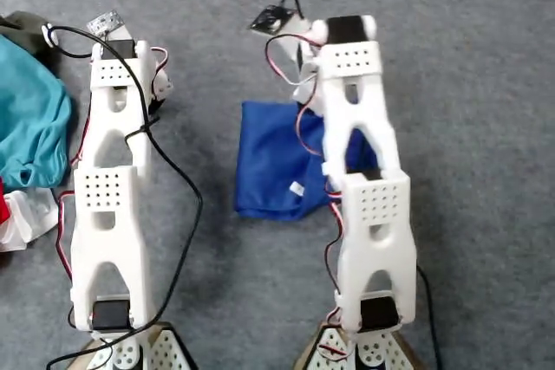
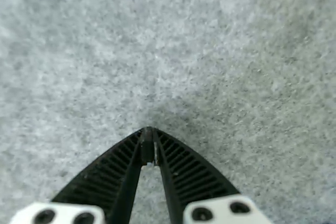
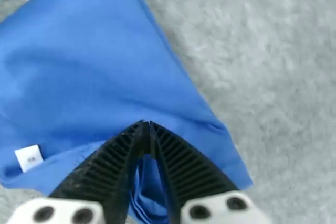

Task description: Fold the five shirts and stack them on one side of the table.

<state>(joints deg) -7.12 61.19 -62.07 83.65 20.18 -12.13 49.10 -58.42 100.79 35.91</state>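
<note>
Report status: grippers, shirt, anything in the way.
Left gripper shut, over grey table. Right gripper shut, over blue shirt mid-table. Teal shirt heaped beside left arm, clear of both.

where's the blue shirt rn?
High view: the blue shirt lies near the middle of the table, partly under the right arm, far from the teal shirt at the left edge. The right gripper is shut over it.

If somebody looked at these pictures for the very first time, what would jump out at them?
Probably the bright blue cloth shirt, folded over in the middle of the grey fuzzy table, with the right gripper closed right over it. Next come the white plastic left arm and white plastic right arm, stretched side by side across the table. Then the crumpled teal shirt, heaped at the table edge on the left arm's side.
</note>
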